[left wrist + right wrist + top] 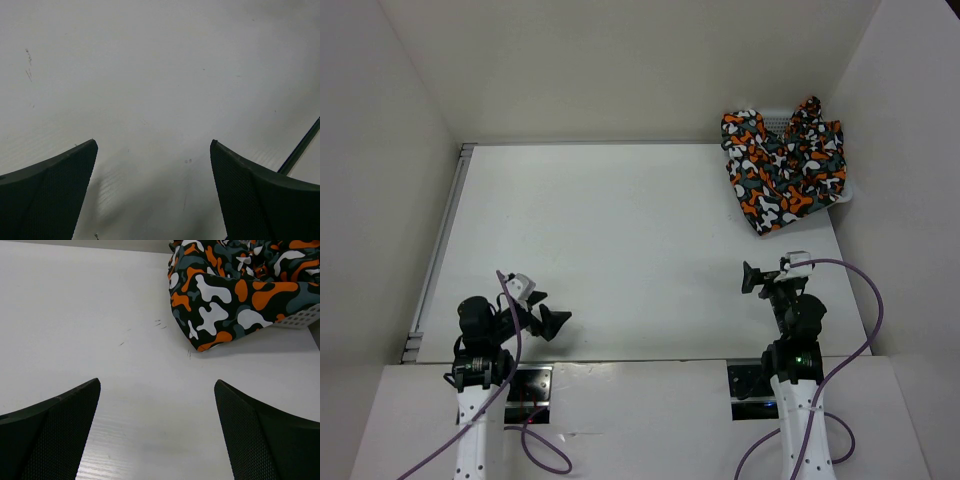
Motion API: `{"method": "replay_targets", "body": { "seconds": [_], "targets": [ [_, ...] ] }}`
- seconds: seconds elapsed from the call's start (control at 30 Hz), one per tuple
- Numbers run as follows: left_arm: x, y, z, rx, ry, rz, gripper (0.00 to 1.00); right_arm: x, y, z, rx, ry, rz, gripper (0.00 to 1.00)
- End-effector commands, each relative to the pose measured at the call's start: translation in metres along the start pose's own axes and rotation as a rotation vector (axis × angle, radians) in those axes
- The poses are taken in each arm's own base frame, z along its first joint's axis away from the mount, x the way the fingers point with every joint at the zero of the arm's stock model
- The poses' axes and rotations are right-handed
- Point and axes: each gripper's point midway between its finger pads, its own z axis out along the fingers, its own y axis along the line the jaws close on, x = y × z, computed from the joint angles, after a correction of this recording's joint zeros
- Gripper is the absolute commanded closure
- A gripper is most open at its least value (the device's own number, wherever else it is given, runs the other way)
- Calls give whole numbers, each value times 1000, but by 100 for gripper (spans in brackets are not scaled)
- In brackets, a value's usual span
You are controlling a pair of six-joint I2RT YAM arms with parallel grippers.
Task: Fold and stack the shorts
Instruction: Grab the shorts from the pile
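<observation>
Shorts (783, 170) heaped in the far right corner, so the right arm is the closer one.
They spill from the white basket (305, 317) onto the counter (620, 240), ahead and slightly right of the right gripper (752, 278) — jaws spread, empty; the left gripper (555, 322), also spread and empty, sits well apart across the counter.

You've got even, diffuse overhead light in the top view: no glare, and the table (620, 230) reads light grey. Left wrist view is dim, with soft shadow pooling under the left tool (154, 142). Right wrist view is brighter: shorts (225, 290) sharp, right tool (157, 381) edges slightly soft.
</observation>
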Motion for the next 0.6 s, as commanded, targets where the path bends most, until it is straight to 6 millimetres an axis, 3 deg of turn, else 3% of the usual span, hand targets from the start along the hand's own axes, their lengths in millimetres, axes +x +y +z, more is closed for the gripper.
{"method": "replay_targets", "body": {
  "seconds": [0.0,0.23,0.27,0.33,0.37,0.4,0.43,0.47,0.5,0.53,0.57],
  "targets": [
    [-12,-6,-2,23,-29,32,0,4,-3,3,14,-22,6,1],
    [-12,-10,-1,58,-38,41,0,4,-3,3,14,-22,-3,1],
    [-12,-12,-1,68,-39,41,0,-1,18,2,-115,-37,-55,1],
    [-14,-16,-1,94,-47,51,0,-17,44,-2,-331,-142,-433,1],
    [-21,-17,-1,106,-71,82,0,-21,62,-8,-441,-191,-466,1],
    [-30,-20,-2,118,-95,114,0,-25,68,-10,-479,-227,-517,0],
    [-35,-25,-3,144,-110,134,0,-10,75,-16,-562,-199,-646,0],
    [-42,-26,-3,153,-132,166,0,-8,71,-13,-594,-348,-1276,0],
    [-47,-24,-2,151,-157,201,0,6,59,-6,-549,-312,-1394,1],
    [-61,-14,-1,90,-200,251,0,-13,53,-2,-470,-342,-1395,1],
    [-79,-7,-2,48,-266,329,0,-48,50,-1,-366,-416,-1252,1]
  ]
}}
